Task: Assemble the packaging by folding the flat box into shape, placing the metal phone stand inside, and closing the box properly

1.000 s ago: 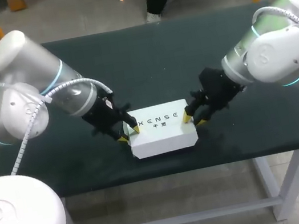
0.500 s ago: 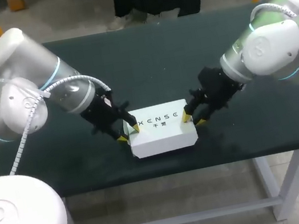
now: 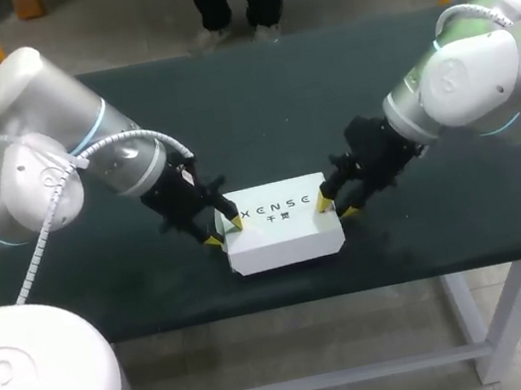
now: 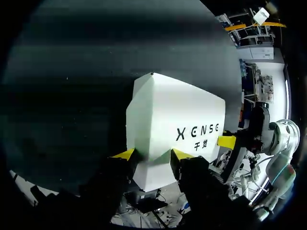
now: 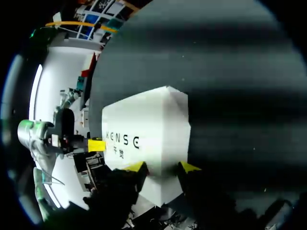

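The white box [image 3: 283, 234] sits on the dark table [image 3: 392, 81], near the front edge. The left gripper [image 3: 225, 233] pinches its left end. The right gripper [image 3: 336, 208] pinches its right end.

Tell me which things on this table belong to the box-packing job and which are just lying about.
Part of the job:
- white box, folded into shape, top closed
- left gripper, gripping its left end
- right gripper, gripping its right end
- the metal phone stand is not in sight

Just lying about:
- only the dark table under the box
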`<act>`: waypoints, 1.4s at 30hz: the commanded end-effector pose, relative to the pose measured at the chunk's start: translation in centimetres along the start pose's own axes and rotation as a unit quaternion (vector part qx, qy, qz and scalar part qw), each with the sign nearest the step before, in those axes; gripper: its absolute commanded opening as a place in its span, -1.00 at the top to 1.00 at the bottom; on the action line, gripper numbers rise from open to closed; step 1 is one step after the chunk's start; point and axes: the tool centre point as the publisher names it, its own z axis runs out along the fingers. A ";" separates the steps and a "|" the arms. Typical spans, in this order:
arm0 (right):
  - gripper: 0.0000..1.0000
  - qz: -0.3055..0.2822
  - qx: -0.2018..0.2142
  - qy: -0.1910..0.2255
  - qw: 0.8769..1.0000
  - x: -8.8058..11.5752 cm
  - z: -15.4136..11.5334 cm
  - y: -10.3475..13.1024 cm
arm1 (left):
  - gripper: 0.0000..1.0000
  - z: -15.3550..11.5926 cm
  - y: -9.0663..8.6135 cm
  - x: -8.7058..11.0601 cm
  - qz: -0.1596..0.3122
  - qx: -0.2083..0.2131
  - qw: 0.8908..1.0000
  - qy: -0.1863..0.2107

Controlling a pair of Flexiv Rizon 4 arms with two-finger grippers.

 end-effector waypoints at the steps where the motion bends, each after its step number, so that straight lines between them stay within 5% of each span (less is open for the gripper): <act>1: 0.04 0.000 0.004 0.001 1.000 0.1 0.5 0.3 | 0.02 0.4 -0.1 0.4 0.001 0.000 1.000 0.000; 25: 0.07 0.000 0.004 0.001 1.000 0.1 0.5 0.3 | 0.12 0.4 -0.1 0.4 0.001 0.000 1.000 0.000; 37: -0.21 -0.001 0.006 0.003 1.000 0.2 0.7 0.3 | 0.15 0.5 -0.1 0.5 0.005 -0.010 1.000 0.004; 42: -0.07 -0.001 0.009 0.003 1.000 0.3 0.9 0.4 | 0.15 0.5 -0.2 0.4 0.004 -0.014 1.000 0.007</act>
